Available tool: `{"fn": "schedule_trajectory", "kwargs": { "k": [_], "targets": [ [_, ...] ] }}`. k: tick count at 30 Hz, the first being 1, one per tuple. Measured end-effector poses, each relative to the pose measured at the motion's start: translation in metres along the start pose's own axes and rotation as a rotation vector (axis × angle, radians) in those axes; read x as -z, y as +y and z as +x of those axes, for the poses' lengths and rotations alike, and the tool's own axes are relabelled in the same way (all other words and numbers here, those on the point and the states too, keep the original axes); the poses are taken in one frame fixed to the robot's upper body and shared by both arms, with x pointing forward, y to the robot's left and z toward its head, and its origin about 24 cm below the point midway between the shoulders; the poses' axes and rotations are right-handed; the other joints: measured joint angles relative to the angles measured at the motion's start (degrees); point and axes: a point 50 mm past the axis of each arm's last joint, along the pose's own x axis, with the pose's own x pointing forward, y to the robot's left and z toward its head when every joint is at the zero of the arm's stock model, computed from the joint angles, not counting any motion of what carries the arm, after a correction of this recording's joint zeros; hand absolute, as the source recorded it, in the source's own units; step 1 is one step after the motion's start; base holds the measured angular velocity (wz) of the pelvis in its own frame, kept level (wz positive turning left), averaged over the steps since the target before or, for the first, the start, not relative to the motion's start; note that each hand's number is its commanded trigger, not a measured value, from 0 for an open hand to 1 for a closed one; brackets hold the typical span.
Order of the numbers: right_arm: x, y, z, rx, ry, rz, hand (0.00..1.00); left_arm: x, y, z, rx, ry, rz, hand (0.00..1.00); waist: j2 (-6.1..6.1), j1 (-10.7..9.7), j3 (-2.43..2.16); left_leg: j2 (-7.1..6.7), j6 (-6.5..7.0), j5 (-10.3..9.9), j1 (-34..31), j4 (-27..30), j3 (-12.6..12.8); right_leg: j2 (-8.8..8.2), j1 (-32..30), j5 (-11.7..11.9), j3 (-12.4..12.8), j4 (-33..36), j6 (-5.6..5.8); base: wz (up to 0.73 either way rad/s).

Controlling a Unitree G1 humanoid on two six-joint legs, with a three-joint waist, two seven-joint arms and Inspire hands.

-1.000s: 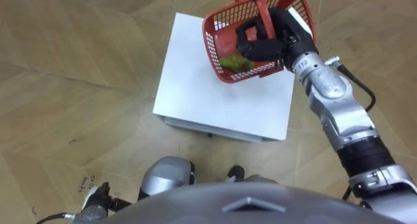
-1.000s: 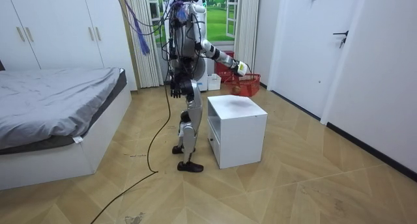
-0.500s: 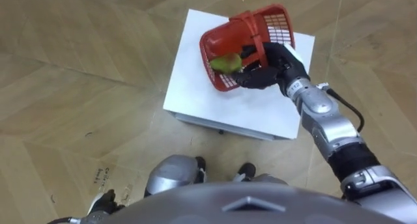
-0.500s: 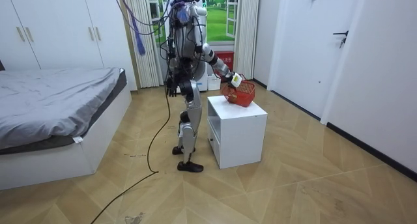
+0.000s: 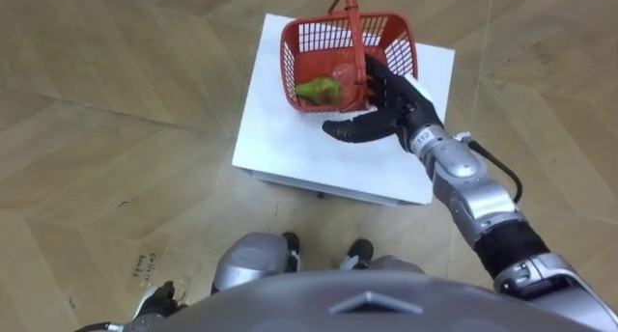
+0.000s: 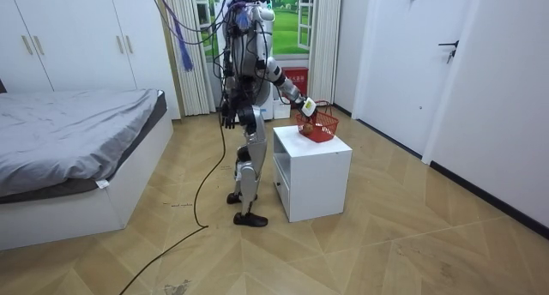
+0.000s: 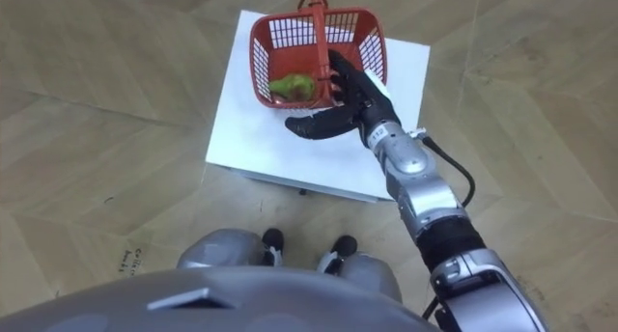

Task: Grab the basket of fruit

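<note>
Right now, in the left eye view, the red fruit basket (image 5: 401, 54) sits on the far part of the white worktop (image 5: 290, 144), resting flat with its handle (image 5: 355, 42) arched upright across the middle and a green fruit (image 5: 319, 89) lying inside. The right hand (image 5: 388, 102) is over the worktop at the basket's near wall, its fingers (image 5: 346, 130) straight and spread, curled round nothing; whether the fingertips touch the mesh I cannot tell. In the room view the robot stands upright at the worktop's side, right arm stretched out over it towards the basket, while the left hand (image 6: 227, 119) hangs by its hip, well away from the worktop. The right eye view gives the same reading: the hand is open beside the basket and the handle is free above the worktop. By my judgement the basket is light, stiff plastic mesh, neither fragile nor slippery, but the loose fruit could roll and tip it if it is lifted by a wall. The handle's top, over the middle, looks the best place to curl the fingers, so that the load hangs level.
</note>
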Motion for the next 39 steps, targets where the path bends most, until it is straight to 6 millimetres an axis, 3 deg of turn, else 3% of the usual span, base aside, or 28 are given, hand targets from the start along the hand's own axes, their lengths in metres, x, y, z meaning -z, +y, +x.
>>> {"fn": "schedule_trajectory", "kwargs": {
  "k": [17, 24, 28, 33, 36, 39],
  "targets": [
    [0.001, -0.002, -0.001, 0.002, -0.006, 0.013, 0.00, -0.002, -0.003, 0.000, 0.023, -0.021, -0.004, 0.00, -0.35, -2.23, 0.05, 0.04, 0.10, 0.06, 0.01, -0.04, 0.75, 0.08, 0.07, 0.08, 0.46, 0.06, -0.13, 0.00],
    [-0.023, -0.011, -0.008, 0.096, -0.133, 0.022, 0.00, 0.002, -0.005, -0.001, 0.028, -0.011, -0.002, 0.00, -0.62, -4.03, 0.08, 0.10, 0.10, 0.06, 1.62, -0.37, 1.74, 0.05, 1.20, 0.07, 0.87, -0.03, -0.11, -0.02],
    [-0.023, -0.015, -0.012, 0.142, -0.150, 0.009, 0.00, 0.002, -0.005, -0.001, 0.018, -0.011, -0.005, 0.00, -0.98, -4.53, -0.12, 0.15, 0.11, 0.06, 3.50, -1.15, 2.52, 0.01, 2.42, 0.01, 1.24, -0.13, -0.02, -0.09],
    [-0.042, -0.033, -0.026, 0.279, -0.258, 0.032, 0.00, 0.006, -0.002, -0.001, -0.007, 0.003, -0.046, 0.00, -1.04, -5.75, -0.20, 0.29, 0.15, 0.09, 5.88, -2.33, 3.63, 0.35, 4.37, 0.04, 2.44, -0.86, -0.05, -0.10],
    [-0.059, -0.043, -0.034, 0.353, -0.339, 0.038, 0.00, 0.005, -0.001, -0.001, -0.014, -0.002, -0.054, 0.00, -0.65, -6.69, -0.10, 0.51, 0.13, 0.06, 6.44, -3.09, 4.11, 0.74, 4.72, 0.26, 3.33, -0.91, -0.22, -0.11],
    [-0.070, -0.052, -0.041, 0.437, -0.407, 0.036, 0.00, 0.005, -0.001, -0.001, -0.012, -0.010, -0.063, 0.00, -0.10, -7.39, -0.40, 0.79, 0.09, 0.07, 7.19, -3.63, 4.93, 1.07, 4.77, 0.41, 4.15, -0.96, -0.26, -0.14]
  ]
}}
